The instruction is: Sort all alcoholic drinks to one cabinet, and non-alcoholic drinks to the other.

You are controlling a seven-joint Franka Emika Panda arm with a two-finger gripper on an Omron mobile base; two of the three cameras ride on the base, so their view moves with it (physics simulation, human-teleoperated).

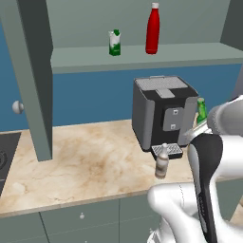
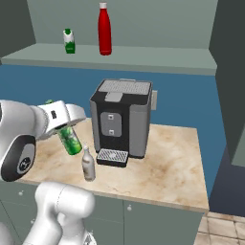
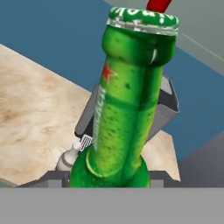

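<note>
My gripper is shut on the slim green glass bottle, holding it tilted above the counter, left of the coffee machine. Seen from the hand, the green bottle rises from between the jaws. In the left base view its top shows behind my arm. The pale grey-beige bottle stands upright on the counter by the machine's drip tray. The red bottle and the green-and-white carton stand on the shelf of the open wall cabinet.
A dark coffee machine stands on the marble counter. The cabinet's open door hangs over the counter's left part, a round knob beside it. Another cabinet door is at the right. A stove top lies far left.
</note>
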